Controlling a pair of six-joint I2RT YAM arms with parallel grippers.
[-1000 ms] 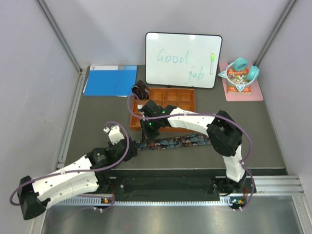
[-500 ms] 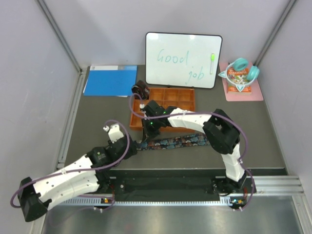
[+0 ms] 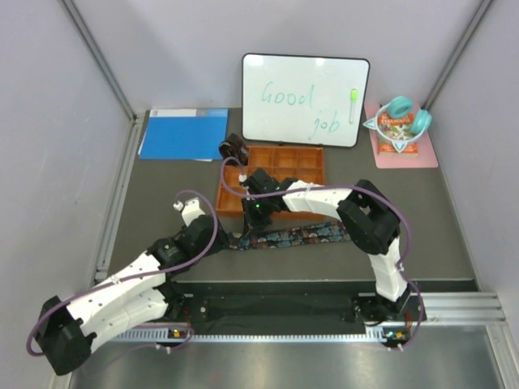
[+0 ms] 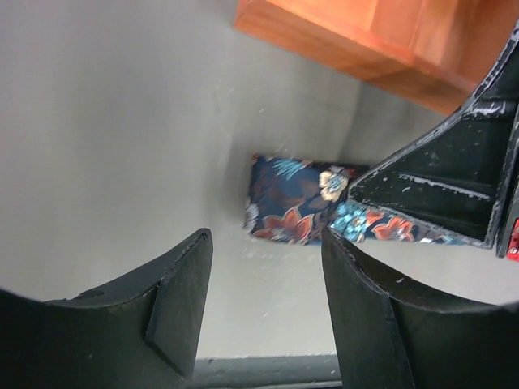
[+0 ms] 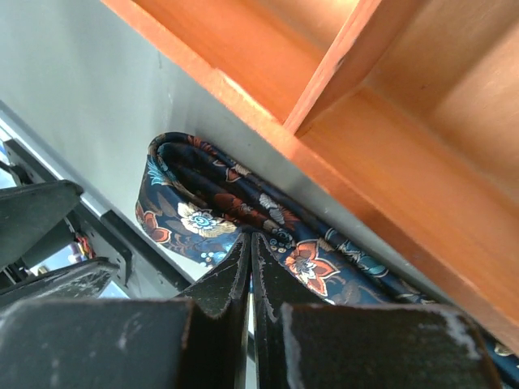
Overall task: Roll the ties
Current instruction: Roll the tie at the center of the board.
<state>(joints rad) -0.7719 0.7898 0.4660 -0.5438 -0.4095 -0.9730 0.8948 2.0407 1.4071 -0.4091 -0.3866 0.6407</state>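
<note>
Your floral tie (image 3: 304,236) lies flat on the tabletop (image 3: 162,190) at the orange tray's (image 3: 312,151) 6 o'clock; your right hand (image 3: 253,225) covers its 9 o'clock end.

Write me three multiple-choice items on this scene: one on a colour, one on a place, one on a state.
1. What colour is the tray?
A) orange B) green C) white
2. Where does the floral tie lie?
A) inside the tray B) on the table beside the tray C) draped over an arm
3. How is the left gripper?
A) open, holding nothing B) shut on the tie C) shut on the tray

1 A: its walls show orange.
2 B: it lies on the table along the tray's near wall.
3 A: its jaws stand apart, gripping nothing.
</note>
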